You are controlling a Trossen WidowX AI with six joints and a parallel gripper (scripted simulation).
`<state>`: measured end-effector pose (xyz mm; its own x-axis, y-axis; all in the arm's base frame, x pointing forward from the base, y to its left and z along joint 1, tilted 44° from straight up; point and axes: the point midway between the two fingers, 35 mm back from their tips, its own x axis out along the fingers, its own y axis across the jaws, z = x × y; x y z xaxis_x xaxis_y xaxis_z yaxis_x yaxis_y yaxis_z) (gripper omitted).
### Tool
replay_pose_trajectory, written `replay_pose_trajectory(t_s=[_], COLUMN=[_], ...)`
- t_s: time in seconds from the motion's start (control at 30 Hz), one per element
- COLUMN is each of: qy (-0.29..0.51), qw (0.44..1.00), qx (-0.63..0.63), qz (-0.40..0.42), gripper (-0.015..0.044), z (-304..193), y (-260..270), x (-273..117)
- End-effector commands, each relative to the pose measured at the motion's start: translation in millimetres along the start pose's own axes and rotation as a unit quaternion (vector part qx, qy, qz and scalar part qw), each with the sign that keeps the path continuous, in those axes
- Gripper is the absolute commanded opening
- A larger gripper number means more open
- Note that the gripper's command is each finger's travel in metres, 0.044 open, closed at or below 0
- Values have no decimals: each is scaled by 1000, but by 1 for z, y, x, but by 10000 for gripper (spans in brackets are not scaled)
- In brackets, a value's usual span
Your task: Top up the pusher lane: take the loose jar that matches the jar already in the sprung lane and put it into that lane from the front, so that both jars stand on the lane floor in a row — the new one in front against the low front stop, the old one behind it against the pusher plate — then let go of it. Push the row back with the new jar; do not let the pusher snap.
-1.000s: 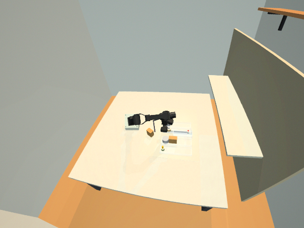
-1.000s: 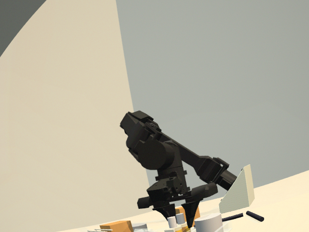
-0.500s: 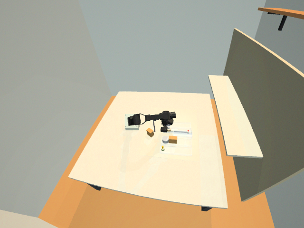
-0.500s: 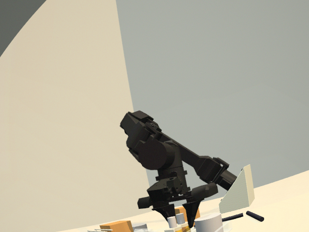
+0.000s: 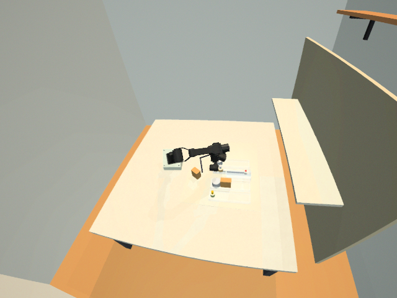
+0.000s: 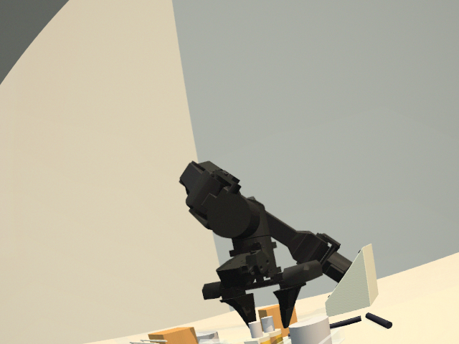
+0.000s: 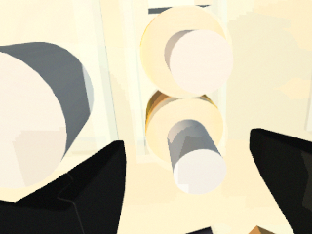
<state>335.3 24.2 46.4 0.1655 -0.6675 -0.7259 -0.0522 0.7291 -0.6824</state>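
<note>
Evidently the front jar (image 6: pixel 267 324) (image 7: pixel 197 156) stands between the parted, empty jaws of the gripper (image 6: pixel 270 326) (image 7: pixel 187 144), with open room on both sides of its knob. The rear jar (image 6: pixel 254 329) (image 7: pixel 195 54) stands just beyond, in line. A pale cylinder (image 5: pixel 215 182) (image 6: pixel 310 331) (image 7: pixel 29 117) crowds one finger's outer side. The front stop is hard to make out; the exterior view cuts off both jar bottoms.

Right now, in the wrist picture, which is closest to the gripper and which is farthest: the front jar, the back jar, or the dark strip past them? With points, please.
1. Front jar (image 7: pixel 197 171): between the open gripper's (image 7: pixel 187 136) fingers.
2. Back jar (image 7: pixel 201 60): just beyond the front one.
3. Dark strip (image 7: pixel 158 10): past the back jar, at the picture's top.
</note>
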Motion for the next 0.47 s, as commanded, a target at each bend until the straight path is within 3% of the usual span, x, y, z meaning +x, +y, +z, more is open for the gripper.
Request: replay_pose_trajectory(t_s=[0.0,0.43], qy=[-1,0], qw=[1000,1000], qx=[3,2], qz=[1,2], gripper=[271,271], z=[-1,-41], y=[0,1], x=[-3,-4])
